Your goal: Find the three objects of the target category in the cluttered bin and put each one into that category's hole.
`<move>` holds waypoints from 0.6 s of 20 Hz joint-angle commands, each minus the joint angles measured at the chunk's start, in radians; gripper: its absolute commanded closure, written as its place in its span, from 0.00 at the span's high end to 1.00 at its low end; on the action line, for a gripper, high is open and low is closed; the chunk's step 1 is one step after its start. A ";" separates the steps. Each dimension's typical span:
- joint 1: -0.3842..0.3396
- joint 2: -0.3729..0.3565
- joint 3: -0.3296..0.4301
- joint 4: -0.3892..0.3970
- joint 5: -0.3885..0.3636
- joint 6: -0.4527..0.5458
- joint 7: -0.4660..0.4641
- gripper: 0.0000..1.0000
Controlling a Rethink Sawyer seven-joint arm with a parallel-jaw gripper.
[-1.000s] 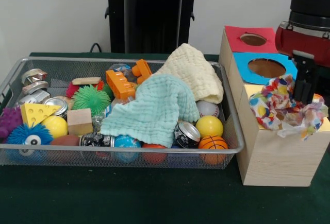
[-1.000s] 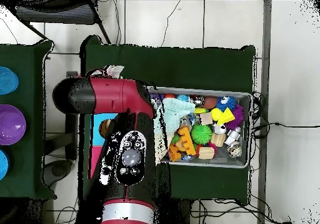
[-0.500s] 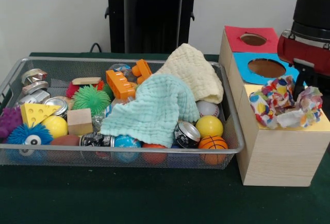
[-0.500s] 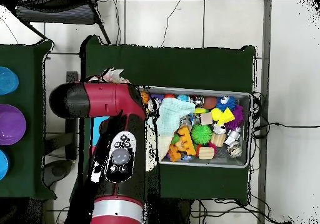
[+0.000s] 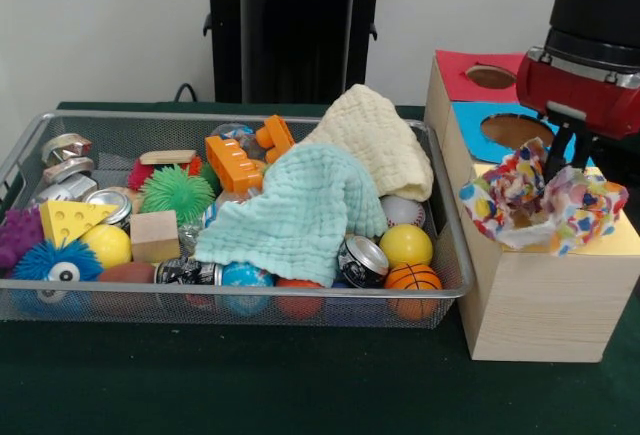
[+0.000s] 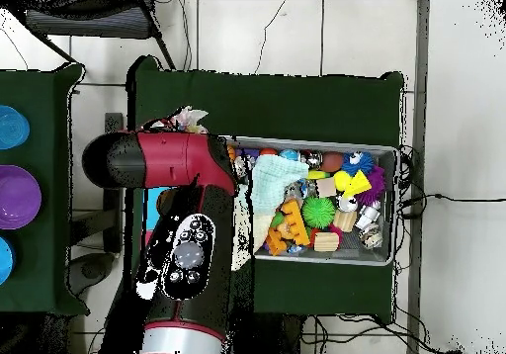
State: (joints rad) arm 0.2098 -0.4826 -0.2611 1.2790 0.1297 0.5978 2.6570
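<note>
One crumpled white wrapper with coloured spots (image 5: 540, 200) lies over the yellow-surround hole on the wooden box (image 5: 530, 305), and only a strip of the yellow surround (image 5: 625, 243) shows. My gripper (image 5: 565, 150) is right above the wrapper and touches its top. In the overhead view the wrapper (image 6: 186, 120) peeks out beyond my red arm (image 6: 158, 159). The wire mesh bin (image 5: 200, 291) stands left of the box, full of toys. No other spotted wrapper shows in it.
A mint waffle cloth (image 5: 300, 210) and a cream one (image 5: 375, 140) cover the bin's right half. Balls, cans, a wooden block (image 5: 154, 236) and orange bricks (image 5: 232, 160) lie around them. Blue-surround hole (image 5: 515, 131) and red-surround hole (image 5: 490, 76) lie behind the yellow one.
The arm has shifted left over the boxes. The wrapper has spread and slid left, now overhanging the box's left edge.
</note>
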 commanded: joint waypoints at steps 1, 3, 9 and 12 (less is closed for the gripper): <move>-0.012 0.048 -0.006 0.049 0.003 0.097 0.133 0.00; -0.020 0.063 0.012 0.045 0.014 0.074 0.129 0.00; -0.036 0.085 0.065 0.043 0.044 0.028 0.122 0.00; -0.048 0.093 0.100 0.053 0.063 0.005 0.109 0.00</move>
State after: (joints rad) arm 0.2050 -0.4582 -0.2689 1.2779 0.1490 0.5976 2.6570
